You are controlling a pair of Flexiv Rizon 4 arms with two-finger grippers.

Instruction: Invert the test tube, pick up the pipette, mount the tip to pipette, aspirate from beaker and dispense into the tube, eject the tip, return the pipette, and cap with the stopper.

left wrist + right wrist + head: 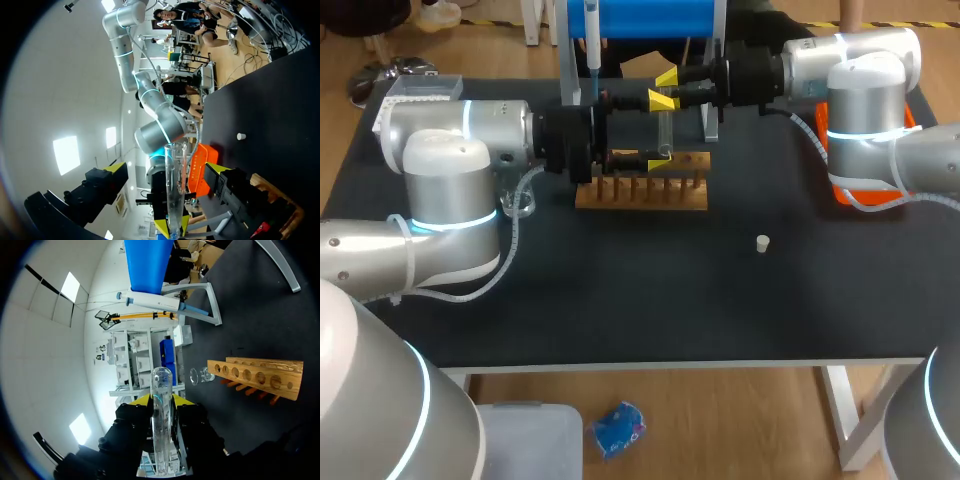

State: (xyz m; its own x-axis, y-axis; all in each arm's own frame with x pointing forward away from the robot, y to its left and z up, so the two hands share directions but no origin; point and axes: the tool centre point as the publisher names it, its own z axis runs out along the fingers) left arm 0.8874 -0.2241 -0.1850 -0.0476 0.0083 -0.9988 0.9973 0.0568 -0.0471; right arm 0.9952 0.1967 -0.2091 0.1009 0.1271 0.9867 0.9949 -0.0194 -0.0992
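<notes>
Right gripper [160, 401] is clamped on the test tube [161, 385], its two yellow tips pressing the glass from opposite sides, with the tube's rounded end sticking out past them. Facing it, the robot's left gripper [166, 169] has its fingers spread wide. The tube passes between them and touches neither. In the head view the two grippers meet nose to nose above the far middle of the table [650, 300], the tube held in the air between the arms. A wooden rack [640, 192] lies on the table at 6 o'clock from the tube. From the rack, the beaker [517, 204] stands at 9 o'clock, close to the left arm. The small white stopper [761, 242] lies alone at 4 o'clock, and the pipette [591, 45] hangs on its stand at 11 o'clock.
</notes>
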